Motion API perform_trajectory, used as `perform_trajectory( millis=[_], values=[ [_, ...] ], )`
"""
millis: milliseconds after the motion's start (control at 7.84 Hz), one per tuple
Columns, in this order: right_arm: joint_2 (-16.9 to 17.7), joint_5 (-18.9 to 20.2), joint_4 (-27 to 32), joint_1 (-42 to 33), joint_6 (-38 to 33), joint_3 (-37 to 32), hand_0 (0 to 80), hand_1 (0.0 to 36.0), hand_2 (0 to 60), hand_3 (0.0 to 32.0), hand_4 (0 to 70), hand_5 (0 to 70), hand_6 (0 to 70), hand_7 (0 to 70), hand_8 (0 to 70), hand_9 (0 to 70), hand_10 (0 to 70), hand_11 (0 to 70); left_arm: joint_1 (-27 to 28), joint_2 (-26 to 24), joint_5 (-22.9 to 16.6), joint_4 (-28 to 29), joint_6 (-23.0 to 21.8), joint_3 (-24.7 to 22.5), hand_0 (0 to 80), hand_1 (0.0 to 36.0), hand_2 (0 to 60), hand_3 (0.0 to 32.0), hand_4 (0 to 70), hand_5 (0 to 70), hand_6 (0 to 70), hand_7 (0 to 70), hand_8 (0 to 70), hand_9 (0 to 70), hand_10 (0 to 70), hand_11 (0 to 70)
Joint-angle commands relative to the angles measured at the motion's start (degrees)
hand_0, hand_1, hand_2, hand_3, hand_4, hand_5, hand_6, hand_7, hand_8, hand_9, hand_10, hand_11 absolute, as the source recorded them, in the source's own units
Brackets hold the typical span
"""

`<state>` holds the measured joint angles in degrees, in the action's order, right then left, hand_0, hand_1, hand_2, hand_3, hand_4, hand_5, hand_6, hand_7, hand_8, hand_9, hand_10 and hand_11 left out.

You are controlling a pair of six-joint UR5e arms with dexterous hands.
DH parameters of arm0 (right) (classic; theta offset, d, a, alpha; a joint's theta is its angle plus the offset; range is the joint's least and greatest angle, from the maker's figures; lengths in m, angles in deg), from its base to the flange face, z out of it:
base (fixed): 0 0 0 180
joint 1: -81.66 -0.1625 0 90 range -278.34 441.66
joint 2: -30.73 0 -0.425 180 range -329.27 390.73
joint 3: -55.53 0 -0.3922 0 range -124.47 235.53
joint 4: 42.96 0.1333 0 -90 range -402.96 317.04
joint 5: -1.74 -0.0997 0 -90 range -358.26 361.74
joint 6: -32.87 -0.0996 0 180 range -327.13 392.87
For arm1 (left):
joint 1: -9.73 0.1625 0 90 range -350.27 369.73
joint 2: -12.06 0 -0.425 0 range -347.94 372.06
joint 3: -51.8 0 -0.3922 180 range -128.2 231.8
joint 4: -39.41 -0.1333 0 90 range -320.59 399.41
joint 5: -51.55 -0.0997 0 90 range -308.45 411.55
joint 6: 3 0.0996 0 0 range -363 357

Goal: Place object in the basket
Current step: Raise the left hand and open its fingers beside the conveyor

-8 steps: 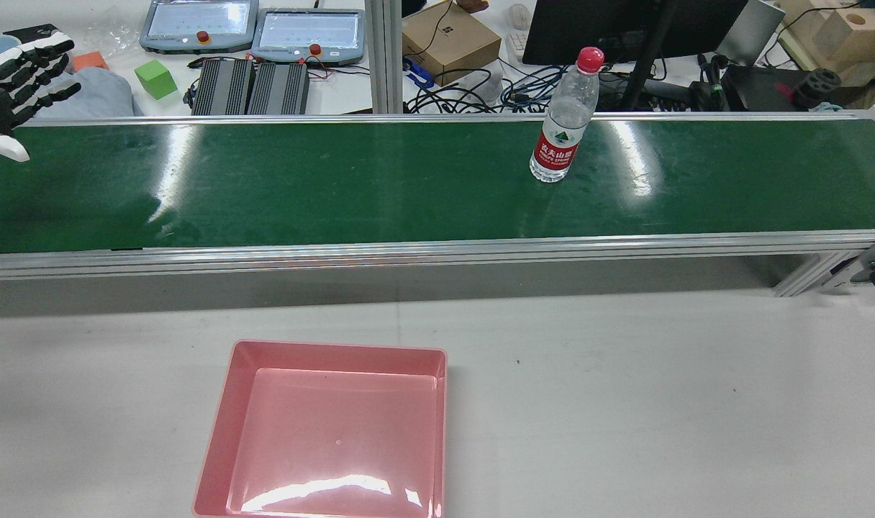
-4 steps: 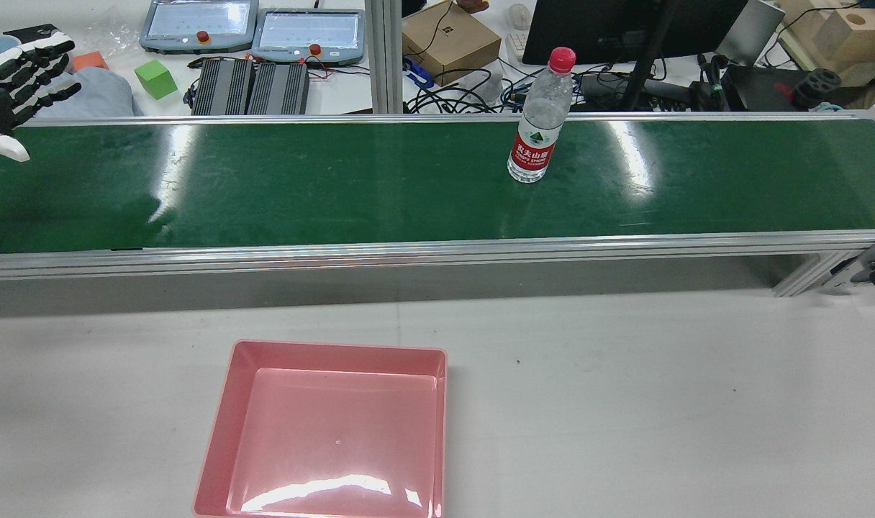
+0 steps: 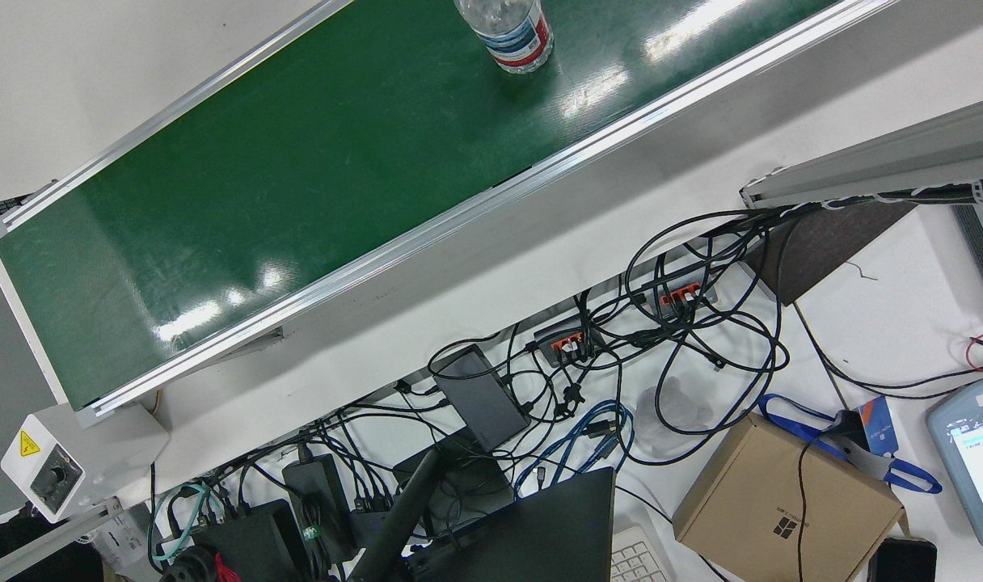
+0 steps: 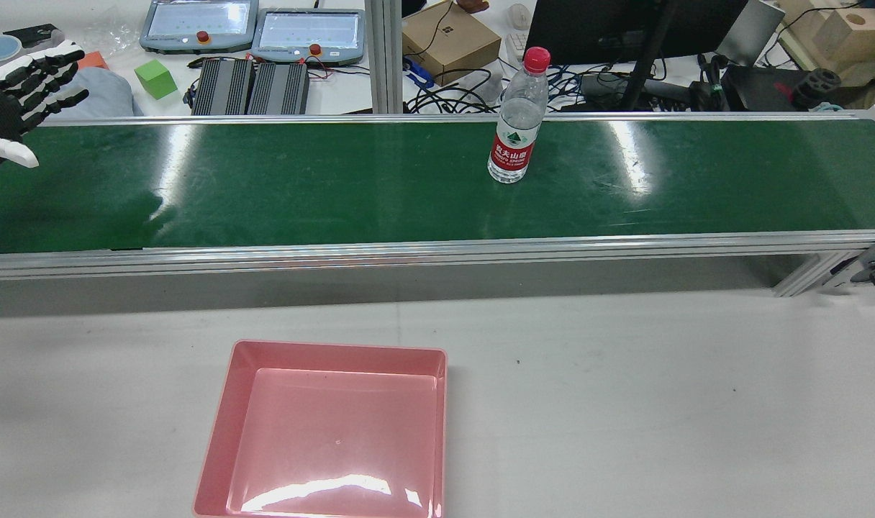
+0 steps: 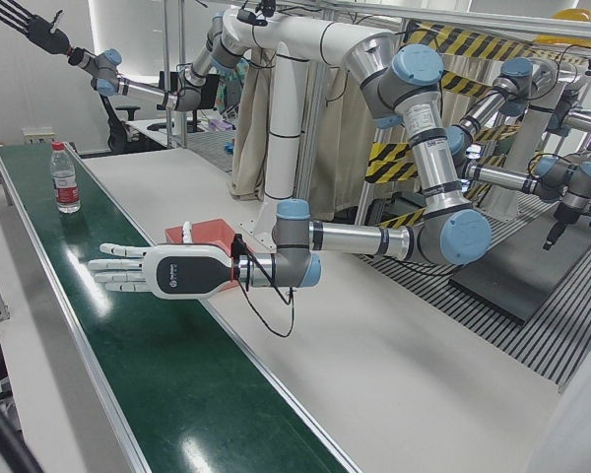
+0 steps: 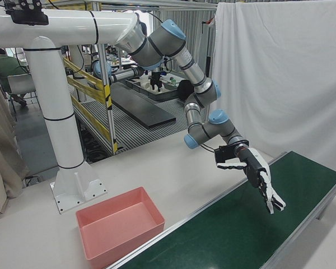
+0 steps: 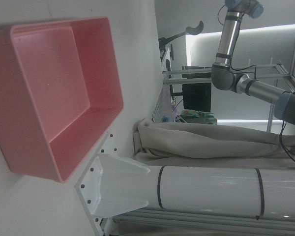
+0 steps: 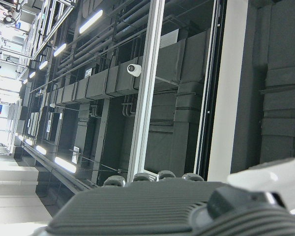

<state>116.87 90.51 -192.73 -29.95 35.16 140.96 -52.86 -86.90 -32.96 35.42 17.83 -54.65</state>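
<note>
A clear water bottle (image 4: 515, 119) with a red cap and red label stands upright on the green conveyor belt (image 4: 322, 187), right of its middle; its base also shows in the front view (image 3: 512, 32) and it is far down the belt in the left-front view (image 5: 66, 179). The pink basket (image 4: 329, 432) sits empty on the white table in front of the belt. My left hand (image 4: 13, 101) hovers over the belt's far left end, open with fingers spread, far from the bottle (image 5: 148, 271) (image 6: 260, 179). My right hand (image 5: 25, 25) is raised high, fingers spread, holding nothing.
Behind the belt lie two teach pendants (image 4: 254, 29), a green cube (image 4: 155, 78), a cardboard box (image 4: 448, 39), a monitor and tangled cables (image 3: 621, 364). The arms' white pedestal (image 6: 59, 140) stands behind the basket (image 6: 120, 230). A white curtain (image 6: 280, 73) hangs past the belt's left end.
The bottle has travelled leftward along the belt, toward my left hand. My left hand has shifted slightly at the belt's left end, still open.
</note>
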Motion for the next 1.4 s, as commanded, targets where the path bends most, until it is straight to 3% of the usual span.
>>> perform_trajectory(
  millis=[0, 893, 1275],
  values=[
    [0.0, 0.0, 0.0, 0.0, 0.0, 0.0, 0.0, 0.0, 0.0, 0.0, 0.0, 0.0, 0.0, 0.0, 0.0, 0.0, 0.0, 0.0, 0.1, 0.1, 0.1, -0.1, -0.1, 0.0, 52.5, 11.2, 0.0, 0.0, 11.3, 14.2, 3.0, 0.0, 2.7, 1.4, 6.1, 10.4],
    [0.0, 0.0, 0.0, 0.0, 0.0, 0.0, 0.0, 0.0, 0.0, 0.0, 0.0, 0.0, 0.0, 0.0, 0.0, 0.0, 0.0, 0.0, 0.0, -1.2, 0.1, -1.8, -0.4, -0.3, 54.2, 11.7, 0.0, 0.0, 9.1, 13.3, 2.0, 0.0, 1.5, 0.5, 5.9, 10.4],
    [0.0, 0.0, 0.0, 0.0, 0.0, 0.0, 0.0, 0.0, 0.0, 0.0, 0.0, 0.0, 0.0, 0.0, 0.0, 0.0, 0.0, 0.0, 0.4, -1.8, 0.2, -2.5, -0.1, -0.2, 53.0, 10.2, 0.0, 0.0, 8.9, 13.3, 1.8, 0.0, 1.5, 0.5, 5.8, 10.0]
  ],
)
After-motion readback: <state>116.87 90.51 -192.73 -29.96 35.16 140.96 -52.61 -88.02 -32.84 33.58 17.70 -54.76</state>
